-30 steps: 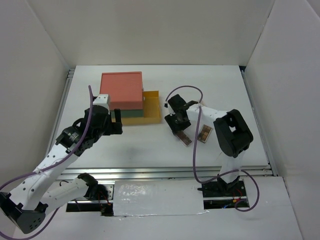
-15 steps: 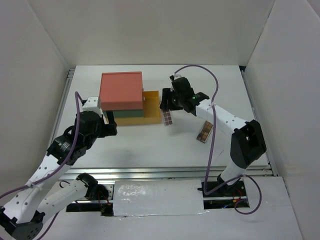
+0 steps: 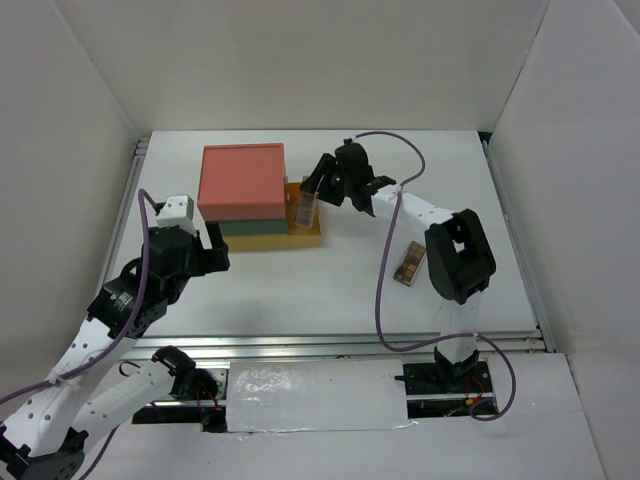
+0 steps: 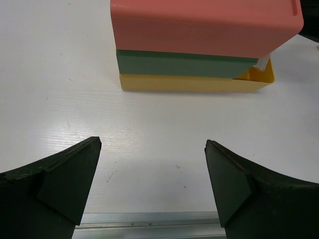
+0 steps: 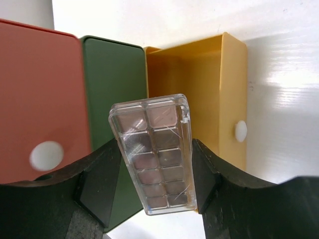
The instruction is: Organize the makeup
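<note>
The palette [image 3: 307, 205] between the right fingers [image 5: 97, 186], off the table [image 3: 300, 290], now over the open yellow drawer [image 3: 313, 238].

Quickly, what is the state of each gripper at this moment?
Left gripper: open, holding nothing.
Right gripper: closed on the long clear brownish eyeshadow palette.

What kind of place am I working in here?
Probably a robot lab test cell: bare white table, plain white panels on three sides, with a drawer box and two eyeshadow palettes as props.
</note>
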### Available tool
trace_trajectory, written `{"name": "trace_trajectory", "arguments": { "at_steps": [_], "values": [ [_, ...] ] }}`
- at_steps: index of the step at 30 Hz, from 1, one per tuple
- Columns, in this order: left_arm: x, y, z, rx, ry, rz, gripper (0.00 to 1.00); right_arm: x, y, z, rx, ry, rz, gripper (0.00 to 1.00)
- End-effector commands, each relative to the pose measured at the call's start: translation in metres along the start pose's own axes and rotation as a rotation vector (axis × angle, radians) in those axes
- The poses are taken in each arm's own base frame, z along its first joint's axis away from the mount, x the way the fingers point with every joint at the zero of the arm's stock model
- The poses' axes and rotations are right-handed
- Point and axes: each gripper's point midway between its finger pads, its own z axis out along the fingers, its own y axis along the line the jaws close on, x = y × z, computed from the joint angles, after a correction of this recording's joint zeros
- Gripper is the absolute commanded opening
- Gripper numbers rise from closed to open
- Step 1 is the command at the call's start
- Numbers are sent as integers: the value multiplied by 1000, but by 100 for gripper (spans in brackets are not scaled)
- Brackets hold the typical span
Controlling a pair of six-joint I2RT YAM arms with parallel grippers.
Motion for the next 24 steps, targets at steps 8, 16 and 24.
{"name": "trace_trajectory", "arguments": {
  "at_steps": [8,16,24],
  "values": [
    [-10,-6,1,24,-38,-23,99,-17,18,14,-52,-4,-65,44],
    [-8,-5,2,21,-28,-18,99,-18,15,3,-45,-17,-99,95],
    [-8,-5,1,23,-27,-21,99,-65,-24,-61,141,-190,-41,100]
  ]
}}
